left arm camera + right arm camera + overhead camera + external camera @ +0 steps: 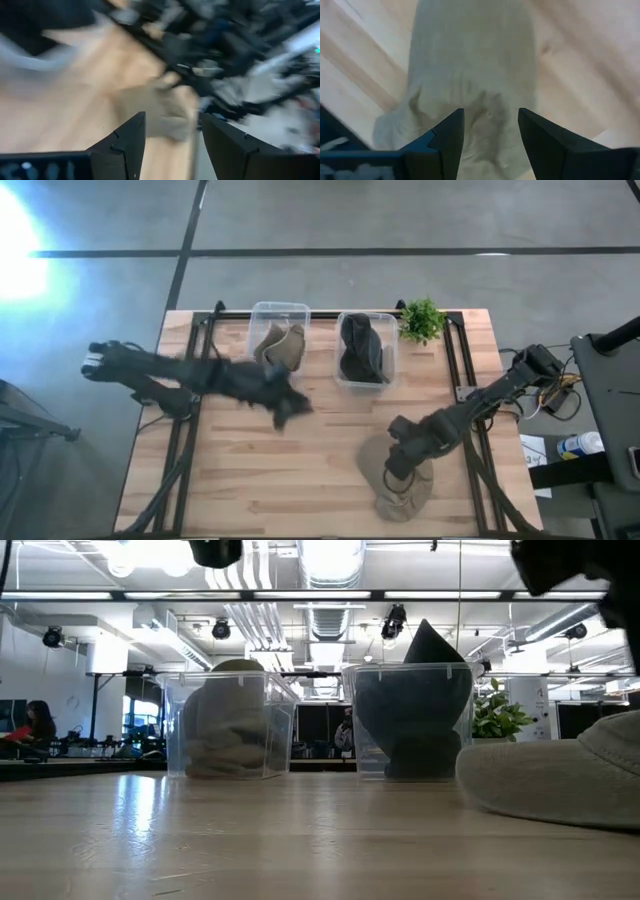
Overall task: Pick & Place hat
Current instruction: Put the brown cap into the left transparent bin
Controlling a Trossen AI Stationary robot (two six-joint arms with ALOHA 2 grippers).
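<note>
- The right gripper (398, 465) is seen low over a beige hat (400, 477) lying on the wooden table (250, 480) near the front right; its 2 dark fingers (451, 131) are spread apart, with the hat's cloth showing in the gap between them and nothing pinched.
- In the right wrist view the beige hat (475, 75) fills most of the picture, so the gripper is judged to be poised for a grasp rather than holding.
- To do this step well, the fingers are best lowered until 1 bunch of crown fabric sits between them, then pressed together before any lift; a grip on the loose brim edge alone is likely to slip.
- The right arm is stretched from the table's right edge diagonally toward the front, the wrist tipped downward over the hat.
- The left gripper (285, 408) is seen over the middle of the table, just in front of the left bin (278, 315); its fingers (131, 137) are spread and hold nothing. The left arm reaches in from the table's left edge and appears smeared by motion.
- 2 clear bins stand side by side at the back: the left bin holds a tan hat (280, 348), the right bin (366, 325) holds a dark hat (362, 352).
- A small green plant (422, 320) stands just beside the right bin, at the back.
</note>
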